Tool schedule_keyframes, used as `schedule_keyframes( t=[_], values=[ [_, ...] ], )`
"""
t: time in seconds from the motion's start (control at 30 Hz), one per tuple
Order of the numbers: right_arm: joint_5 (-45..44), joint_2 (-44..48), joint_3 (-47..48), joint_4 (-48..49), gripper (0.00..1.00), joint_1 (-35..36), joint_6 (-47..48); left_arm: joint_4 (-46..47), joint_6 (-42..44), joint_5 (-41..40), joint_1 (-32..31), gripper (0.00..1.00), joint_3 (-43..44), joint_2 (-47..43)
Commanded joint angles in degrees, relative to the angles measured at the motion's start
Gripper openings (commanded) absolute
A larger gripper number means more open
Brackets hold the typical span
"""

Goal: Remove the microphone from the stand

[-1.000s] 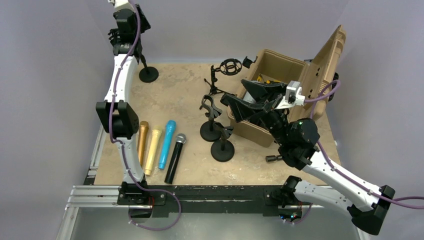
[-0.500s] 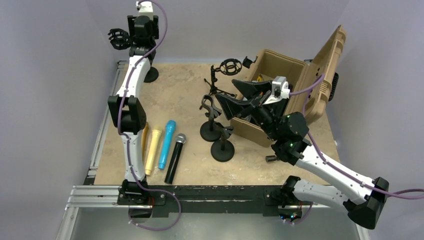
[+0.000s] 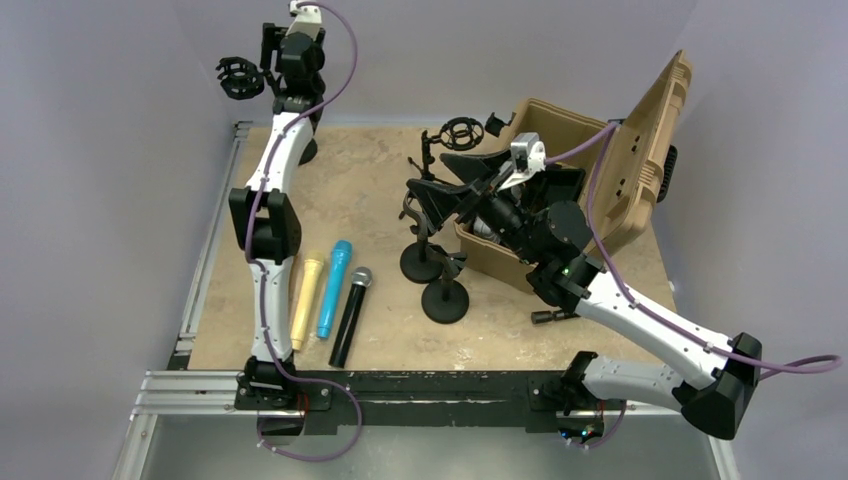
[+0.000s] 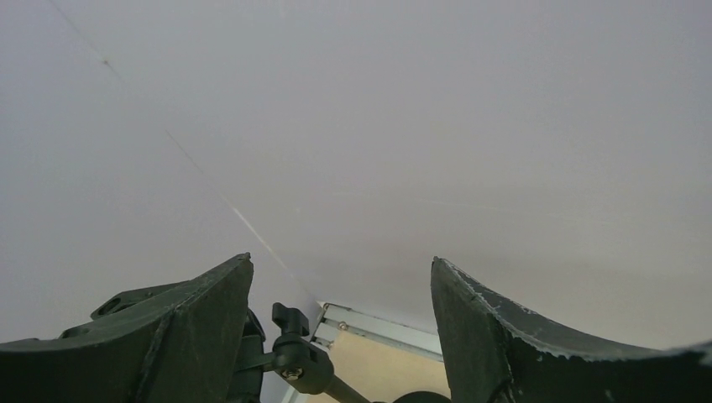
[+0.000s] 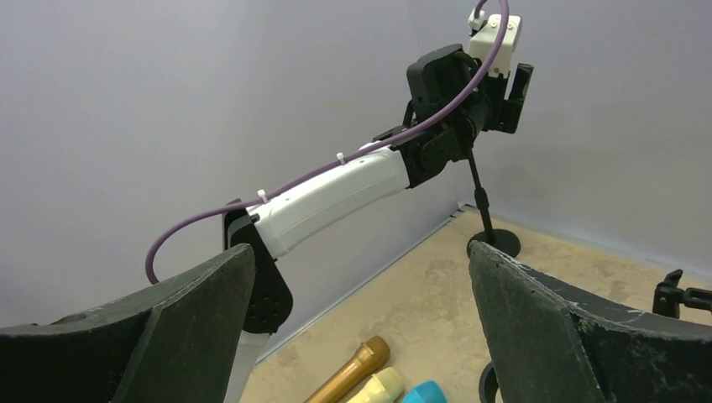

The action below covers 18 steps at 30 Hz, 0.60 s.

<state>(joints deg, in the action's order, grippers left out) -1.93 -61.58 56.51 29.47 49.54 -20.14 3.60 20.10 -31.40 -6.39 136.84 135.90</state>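
Our left gripper has its fingers spread with nothing between them, raised at the far left corner of the table. It sits just beside the ring mount of the tall stand, and that mount looks empty. Our right gripper is also wide open and holds nothing, hanging above the middle of the table over the clip stand and the small stand. Neither of these carries a microphone, nor does the ring-mount stand behind them.

Four microphones lie side by side toward the near left edge: gold, yellow, blue and black. We cannot tell which one came off a stand. We judge the removal done, since we see no microphone left to lift.

The tan case stands open at the far right, but our right arm hides most of its inside, so we cannot tell what it holds.
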Motion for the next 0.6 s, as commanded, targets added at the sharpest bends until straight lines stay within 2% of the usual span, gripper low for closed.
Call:
schedule_keyframes(
  t=[0.0,0.27,0.57],
  values=[
    [0.4,0.3,3.9,-0.7,0.97,-0.1,-2.9,4.5,1.9,-4.0,0.4,0.76,3.2,0.8],
    [0.7,1.3,3.6,0.6,0.96,-0.1,-6.5,2.5,-2.2,-4.6,1.6,0.76,1.8,1.2],
    [1.2,2.0,4.0,0.5,0.95,-0.1,-6.9,0.3,-5.4,-2.1,2.2,0.76,4.1,3.4]
  ],
)
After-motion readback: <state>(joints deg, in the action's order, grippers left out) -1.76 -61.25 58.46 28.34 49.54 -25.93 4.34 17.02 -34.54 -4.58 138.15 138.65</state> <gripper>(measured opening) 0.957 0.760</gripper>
